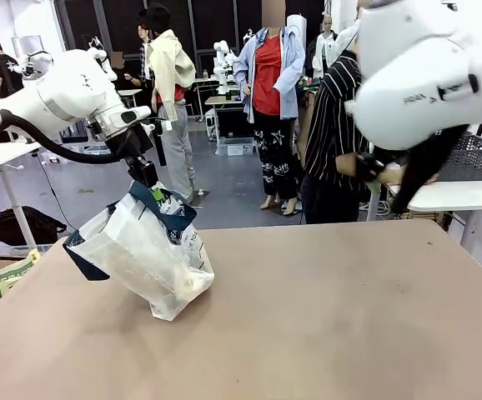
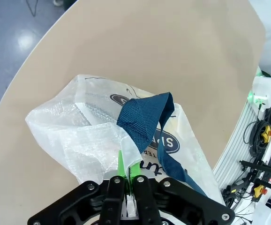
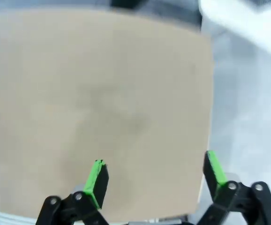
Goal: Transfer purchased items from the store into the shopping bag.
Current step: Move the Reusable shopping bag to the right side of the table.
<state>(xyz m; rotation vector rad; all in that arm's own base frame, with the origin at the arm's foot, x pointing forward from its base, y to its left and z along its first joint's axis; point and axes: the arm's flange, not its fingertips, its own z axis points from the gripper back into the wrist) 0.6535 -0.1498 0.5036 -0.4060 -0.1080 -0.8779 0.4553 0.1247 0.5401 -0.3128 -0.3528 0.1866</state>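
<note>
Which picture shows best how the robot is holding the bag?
The left wrist view: the left gripper is shut on the bag, pinching its top edge. The front view shows the bag hanging tilted from that gripper. The right wrist view shows bare table.

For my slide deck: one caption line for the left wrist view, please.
Left end effector shut on the rim of the see-through shopping bag, navy strap draped across it, above the tan table.

See-through shopping bag [image 1: 145, 254] — navy handles, tilted, bottom clear of table
</note>
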